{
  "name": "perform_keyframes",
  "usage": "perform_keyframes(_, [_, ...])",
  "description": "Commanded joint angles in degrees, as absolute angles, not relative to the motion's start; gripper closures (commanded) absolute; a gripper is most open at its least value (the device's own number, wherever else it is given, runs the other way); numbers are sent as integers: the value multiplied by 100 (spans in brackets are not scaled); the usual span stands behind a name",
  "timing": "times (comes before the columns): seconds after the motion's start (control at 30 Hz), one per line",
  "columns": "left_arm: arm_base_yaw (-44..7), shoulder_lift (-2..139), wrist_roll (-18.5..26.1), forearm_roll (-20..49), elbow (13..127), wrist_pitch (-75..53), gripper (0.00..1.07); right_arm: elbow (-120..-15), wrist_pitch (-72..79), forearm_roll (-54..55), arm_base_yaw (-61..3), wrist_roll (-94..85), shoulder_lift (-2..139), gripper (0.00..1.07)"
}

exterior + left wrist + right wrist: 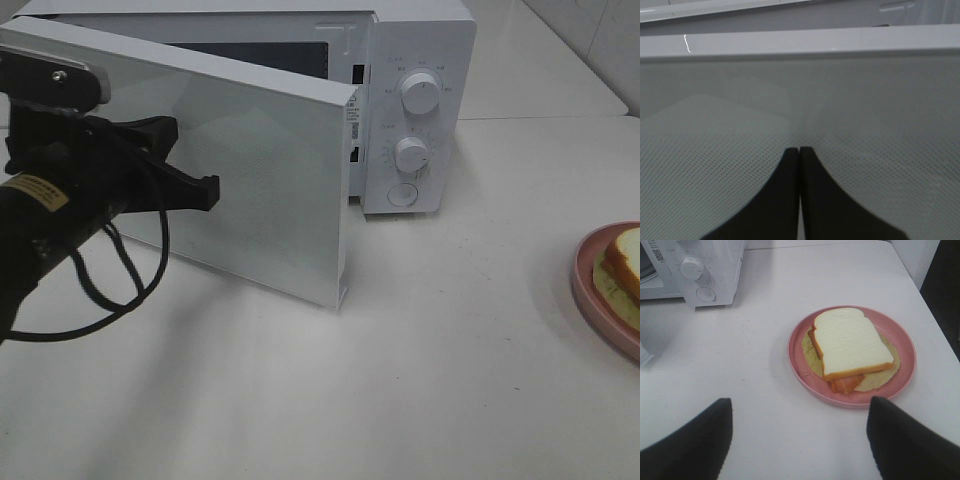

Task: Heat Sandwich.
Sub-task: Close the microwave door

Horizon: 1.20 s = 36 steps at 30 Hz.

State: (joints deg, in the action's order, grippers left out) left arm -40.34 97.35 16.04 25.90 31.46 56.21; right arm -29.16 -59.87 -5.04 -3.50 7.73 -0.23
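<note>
Sandwich: white bread, tan crust, orange and pale filling showing at the edges; lies on a pink plate on the table, just ahead of my right gripper, beyond its spread fingers and untouched. My right jaws stand wide, holding nothing. Microwave: white, door swung open, well ahead and to the left of that gripper. My left gripper: fingers pressed together, tips against the door's mesh window, gripping nothing.
</note>
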Motion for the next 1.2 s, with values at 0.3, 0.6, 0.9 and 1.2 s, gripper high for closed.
perform_keyframes(0.3, [-4715, 10474, 1982, 4028, 4211, 6096, 107, -2899, -5959, -521, -350, 779, -178, 35])
perform_keyframes(0.6, [-5071, 10875, 2561, 5031, 5031, 6182, 107, -2899, -5959, -521, -350, 779, -178, 35])
perform_keyframes(0.9, [-5340, 11287, 3100, 5288, 5810, 6285, 107, -2899, -5959, -521, -350, 779, -178, 37])
perform_keyframes(1.2, [-5380, 11579, 3168, 5512, 6234, 6280, 107, -2899, -5959, -521, -350, 779, -178, 38])
